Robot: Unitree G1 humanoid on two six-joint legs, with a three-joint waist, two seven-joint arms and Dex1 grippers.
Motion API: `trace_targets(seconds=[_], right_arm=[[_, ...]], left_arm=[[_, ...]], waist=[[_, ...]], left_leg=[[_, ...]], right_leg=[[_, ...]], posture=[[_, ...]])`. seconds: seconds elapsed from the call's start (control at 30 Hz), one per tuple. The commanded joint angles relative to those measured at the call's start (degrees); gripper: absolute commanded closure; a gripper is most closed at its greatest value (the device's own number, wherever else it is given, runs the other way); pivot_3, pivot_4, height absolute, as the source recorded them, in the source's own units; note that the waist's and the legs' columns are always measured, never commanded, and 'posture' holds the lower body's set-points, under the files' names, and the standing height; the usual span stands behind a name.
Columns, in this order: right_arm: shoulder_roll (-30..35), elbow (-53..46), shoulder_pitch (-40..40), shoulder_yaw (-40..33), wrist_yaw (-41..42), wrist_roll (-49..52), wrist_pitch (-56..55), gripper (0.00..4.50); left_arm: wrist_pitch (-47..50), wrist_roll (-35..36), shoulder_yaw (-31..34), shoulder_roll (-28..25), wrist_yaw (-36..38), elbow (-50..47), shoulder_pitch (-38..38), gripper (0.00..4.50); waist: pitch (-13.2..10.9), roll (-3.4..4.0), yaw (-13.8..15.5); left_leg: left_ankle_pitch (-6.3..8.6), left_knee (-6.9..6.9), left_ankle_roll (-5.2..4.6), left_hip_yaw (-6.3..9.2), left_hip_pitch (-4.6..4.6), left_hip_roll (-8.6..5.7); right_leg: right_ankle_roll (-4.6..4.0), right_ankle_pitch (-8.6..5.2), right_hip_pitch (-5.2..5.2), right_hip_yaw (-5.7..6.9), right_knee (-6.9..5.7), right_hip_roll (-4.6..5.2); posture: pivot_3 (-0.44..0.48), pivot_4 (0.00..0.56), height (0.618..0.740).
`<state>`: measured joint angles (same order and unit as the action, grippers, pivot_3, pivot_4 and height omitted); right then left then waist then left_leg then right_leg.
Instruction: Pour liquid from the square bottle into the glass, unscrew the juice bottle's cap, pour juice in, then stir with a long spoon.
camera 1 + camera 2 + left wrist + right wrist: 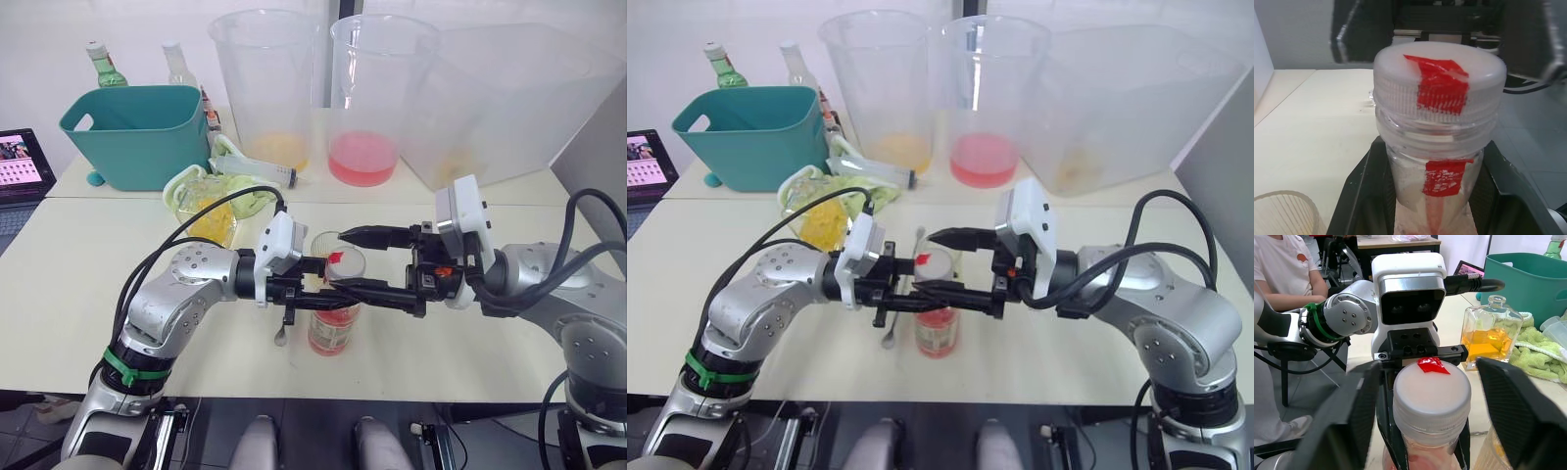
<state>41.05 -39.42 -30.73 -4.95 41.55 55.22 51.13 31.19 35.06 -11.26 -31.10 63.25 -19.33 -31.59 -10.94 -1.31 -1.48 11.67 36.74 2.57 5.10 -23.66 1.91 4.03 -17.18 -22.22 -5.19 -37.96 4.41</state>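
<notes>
My left gripper (312, 291) is shut on the neck of the juice bottle (333, 328), holding it upright on the table with pinkish-red juice in its lower part. The white cap (1432, 384) with a red mark sits on the bottle. Around the cap is my right gripper (343, 260), open, with one black finger (1520, 406) on each side and a gap to the cap. The glass (942, 257) stands just behind the bottle. The square bottle (1491, 330), partly filled with yellow liquid, stands behind my left arm. The long spoon (892, 331) lies on the table beside the bottle.
A teal bin (132, 132) and a green towel (235, 186) are at the back left. Two huge clear buckets (265, 88) (377, 98) and a big clear container (519, 108) line the back. A laptop (20, 166) sits far left. A seated person (1283, 264) is off to my left.
</notes>
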Motion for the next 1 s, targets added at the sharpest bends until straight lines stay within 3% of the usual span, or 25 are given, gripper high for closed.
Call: trace_targets(seconds=[0.03,0.37,0.5,0.7,0.8,1.0], right_arm=[[1.05,-0.82,-0.88,0.45,0.6,-0.45,-1.42,1.81],[1.47,0.6,-1.54,1.62,1.64,-1.08,-2.33,1.81],[1.34,0.69,-2.05,1.49,1.76,-1.03,-2.61,2.82],[1.81,0.8,-2.32,2.11,3.84,-1.56,-3.27,2.82],[3.0,2.53,-3.12,4.51,9.85,-4.29,-5.75,2.82],[6.08,15.73,-9.95,13.56,31.97,-16.08,-20.37,2.82]], left_arm=[[1.22,-0.66,-2.33,-0.02,1.06,0.62,0.95,2.97],[3.02,0.07,-1.88,0.22,-0.09,-0.72,0.12,2.97],[3.07,-0.08,-1.89,0.29,-0.13,-0.74,0.16,2.97],[2.52,-0.6,-1.88,0.04,-0.02,-0.79,0.8,2.97],[1.77,-1.74,-1.36,-1.54,0.21,-1.14,1.71,2.97],[2.8,-1.05,-0.17,-2.72,-1.23,-3.08,2.53,2.97]], waist=[[0.0,0.0,0.06],[0.0,0.0,0.26],[0.0,0.0,0.3],[0.0,0.0,0.33],[0.0,0.0,0.31],[0.0,0.0,0.03]], left_leg=[[0.0,0.0,0.0,0.0,0.0,0.0],[0.0,0.0,0.0,0.0,0.0,0.0],[0.0,0.0,0.0,0.0,0.0,0.01],[0.0,0.0,0.0,0.0,0.0,0.0],[0.0,0.0,0.0,0.0,0.0,0.01],[0.0,0.0,0.0,-0.03,0.09,0.03]], right_leg=[[0.0,0.0,0.0,0.0,0.0,0.0],[0.0,0.0,0.0,0.0,0.0,0.0],[0.0,0.0,0.0,0.0,0.0,-0.01],[0.0,0.0,0.0,0.0,0.0,-0.01],[0.0,0.0,0.0,0.0,0.01,-0.01],[0.01,-0.01,0.04,0.0,0.02,-0.02]], posture=[[0.0,0.15,0.733],[0.0,0.15,0.733],[0.0,0.15,0.733],[0.0,0.15,0.733],[0.0,0.15,0.733],[0.0,0.15,0.733]])
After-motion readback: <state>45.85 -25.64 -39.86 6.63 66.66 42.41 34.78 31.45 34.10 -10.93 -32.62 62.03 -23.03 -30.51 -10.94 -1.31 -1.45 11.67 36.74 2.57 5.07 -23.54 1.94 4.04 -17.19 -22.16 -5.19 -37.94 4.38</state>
